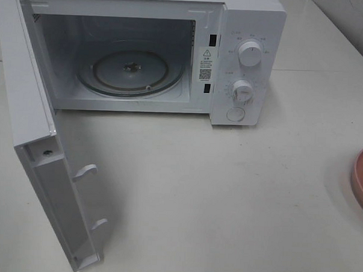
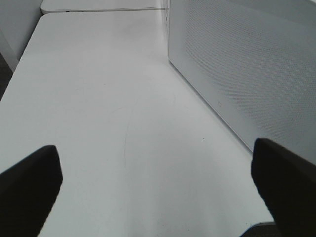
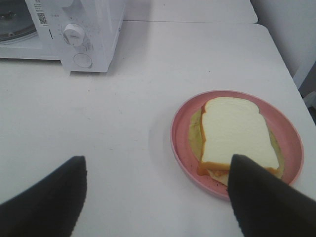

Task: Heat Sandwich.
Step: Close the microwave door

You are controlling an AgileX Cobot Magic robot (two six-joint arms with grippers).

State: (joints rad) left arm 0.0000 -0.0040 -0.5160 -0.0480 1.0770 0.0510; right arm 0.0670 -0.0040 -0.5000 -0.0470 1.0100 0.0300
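The right claw (image 3: 157,197) was nearest to the camera in the right wrist view, its two dark fingers spread wide with nothing between them. Just past one finger stood the pink plate (image 3: 180,131) with the sandwich (image 3: 234,133) lying flat on it. The sandwich lay off to that finger's side, not in the gap of the claw, and its long axis ran roughly away from the claw. The plate rested on the white bench (image 1: 227,204), well apart from the microwave (image 1: 249,30), whose door (image 1: 34,135) was swung fully open with the glass turntable (image 1: 131,72) bare.

The left claw (image 2: 158,192) was open too and empty, beside the microwave's wall with only bench below it. So the right arm was clearly the nearer one, and I judged it must first shift sideways to centre over the sandwich.
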